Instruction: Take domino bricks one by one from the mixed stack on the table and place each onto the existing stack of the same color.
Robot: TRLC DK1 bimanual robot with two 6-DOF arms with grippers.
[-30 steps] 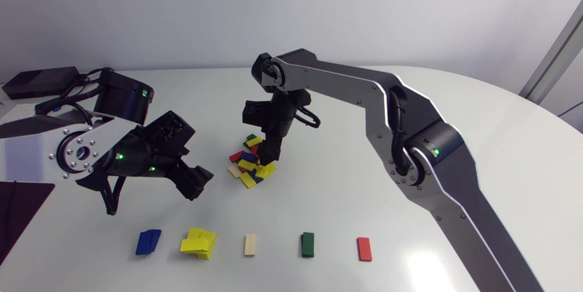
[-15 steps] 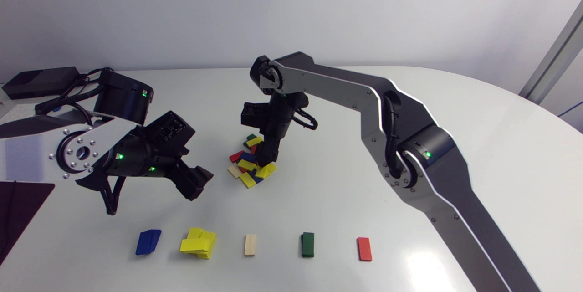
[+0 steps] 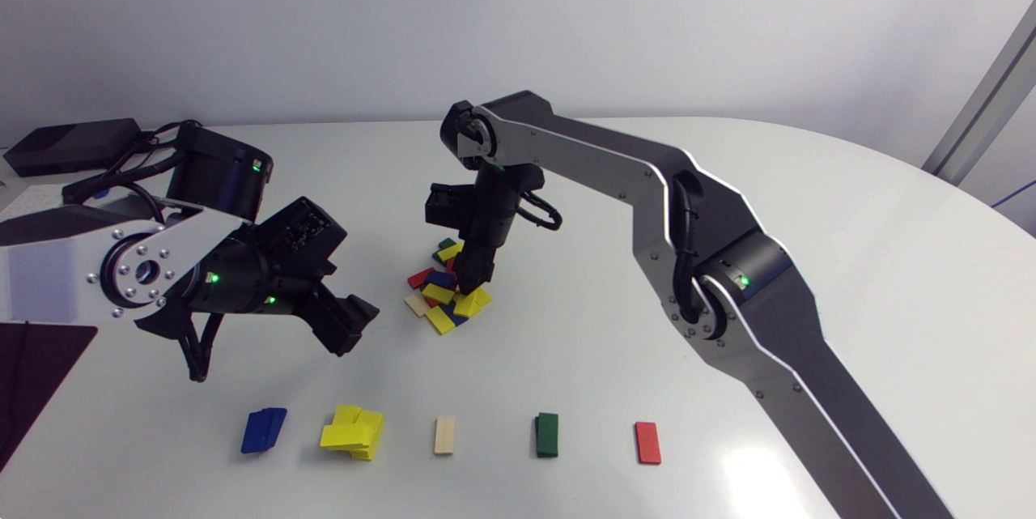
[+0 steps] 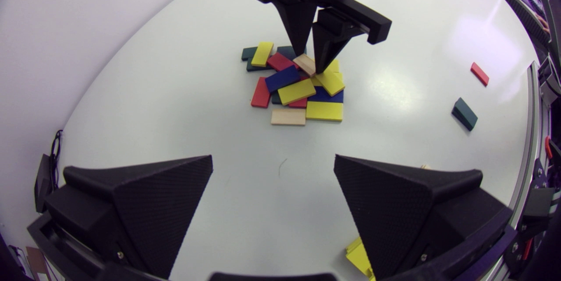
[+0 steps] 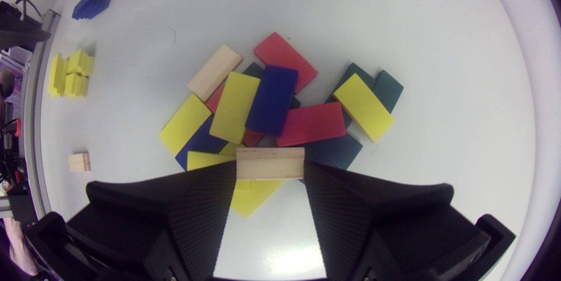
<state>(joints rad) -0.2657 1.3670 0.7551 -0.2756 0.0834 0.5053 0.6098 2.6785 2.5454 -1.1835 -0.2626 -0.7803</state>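
Observation:
The mixed pile (image 3: 445, 292) of red, yellow, blue, green and wooden bricks lies mid-table. My right gripper (image 3: 469, 280) points straight down into it. In the right wrist view the right gripper (image 5: 270, 171) is shut on a wooden brick (image 5: 270, 163), both fingers pressed to its ends, over the pile (image 5: 271, 105). The left wrist view shows the same grip (image 4: 311, 62) on that brick (image 4: 304, 63). My left gripper (image 3: 348, 325) hangs open and empty left of the pile. Along the front stand the blue stack (image 3: 263, 430), yellow stack (image 3: 354, 431), wooden stack (image 3: 444, 435), green stack (image 3: 547, 434) and red brick (image 3: 647, 443).
A black box (image 3: 73, 145) with cables sits at the back left corner. A dark mat (image 3: 32, 373) lies at the left edge. The yellow stack is untidy, with bricks jutting sideways.
My right gripper has come down a little into the pile and its fingers have shut on the wooden brick. The left arm has stayed still.

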